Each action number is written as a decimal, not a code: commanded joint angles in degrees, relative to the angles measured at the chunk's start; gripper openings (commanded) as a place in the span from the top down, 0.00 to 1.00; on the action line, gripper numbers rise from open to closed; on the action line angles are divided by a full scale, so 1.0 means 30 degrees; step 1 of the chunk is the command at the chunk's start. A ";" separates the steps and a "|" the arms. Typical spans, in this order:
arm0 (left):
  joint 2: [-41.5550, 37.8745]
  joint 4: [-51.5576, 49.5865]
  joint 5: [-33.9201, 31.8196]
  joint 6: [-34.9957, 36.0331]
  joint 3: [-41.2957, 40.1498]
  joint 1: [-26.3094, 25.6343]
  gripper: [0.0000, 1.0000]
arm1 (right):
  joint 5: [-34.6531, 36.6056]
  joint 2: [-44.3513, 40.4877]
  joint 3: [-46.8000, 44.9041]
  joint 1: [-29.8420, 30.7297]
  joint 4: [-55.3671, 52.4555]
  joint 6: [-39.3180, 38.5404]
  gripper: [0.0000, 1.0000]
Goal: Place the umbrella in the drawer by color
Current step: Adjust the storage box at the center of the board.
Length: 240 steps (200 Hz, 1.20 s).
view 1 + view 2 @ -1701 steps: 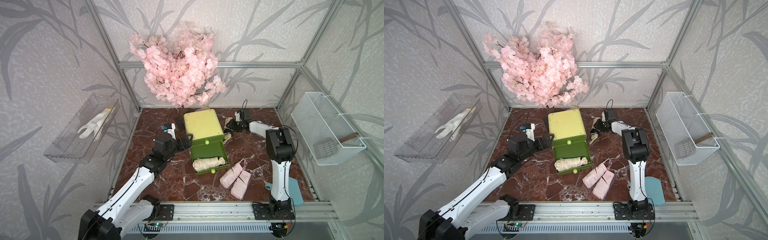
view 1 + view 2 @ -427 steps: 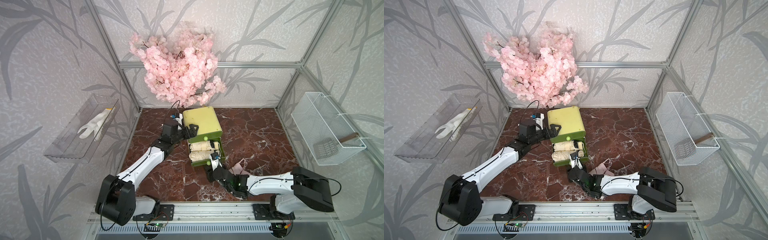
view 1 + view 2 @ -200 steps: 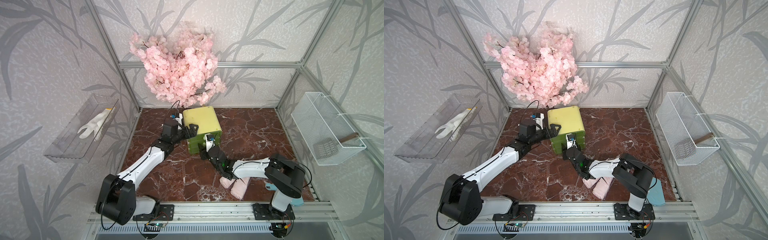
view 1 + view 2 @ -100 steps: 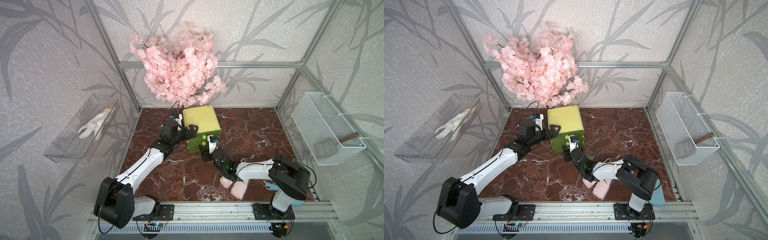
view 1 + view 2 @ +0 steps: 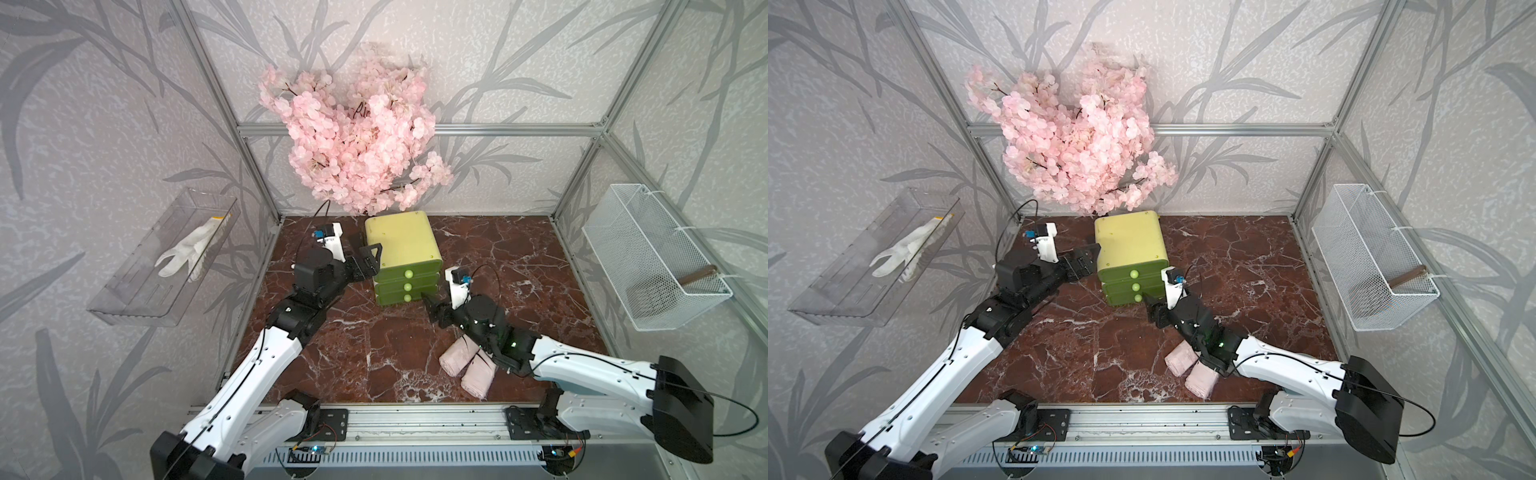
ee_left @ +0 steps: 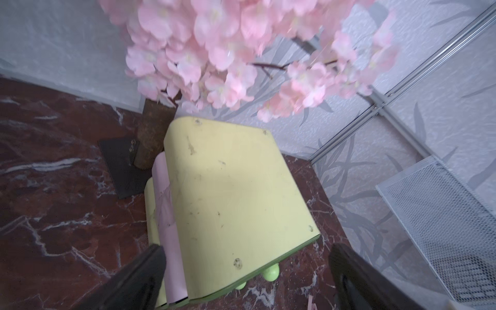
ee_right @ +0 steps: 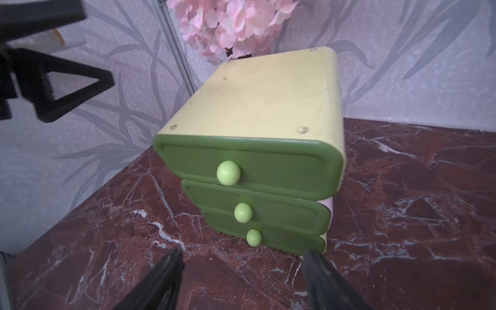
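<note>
A pale yellow cabinet [image 5: 401, 241] [image 5: 1129, 245] stands at the back of the marble floor, its three green drawers [image 7: 249, 171] all pushed in. Its middle tier shows a pink side [image 6: 166, 204]. Two folded pink umbrellas [image 5: 455, 359] [image 5: 1200, 380] lie side by side on the floor, partly under my right arm. My left gripper [image 5: 365, 259] [image 6: 247, 249] is open, one finger on each side of the cabinet's near top corner. My right gripper [image 5: 434, 309] [image 7: 243, 255] is open and empty, well above the floor in front of the cabinet.
A pink blossom tree [image 5: 357, 137] stands right behind the cabinet on a dark base plate [image 6: 120, 166]. A clear tray [image 5: 166, 257] holding a white glove hangs on the left wall. A white wire basket [image 5: 648, 257] hangs on the right wall.
My right gripper has risen and come from the back right to the front of the drawers and its jaws have spread wider. The left arm has moved up. The drawers stay shut.
</note>
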 commanded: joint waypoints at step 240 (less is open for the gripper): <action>0.6114 1.1278 -0.7097 0.1233 -0.9250 -0.9755 0.06 | -1.0626 1.1127 0.9348 -0.5955 0.1394 0.7853 0.14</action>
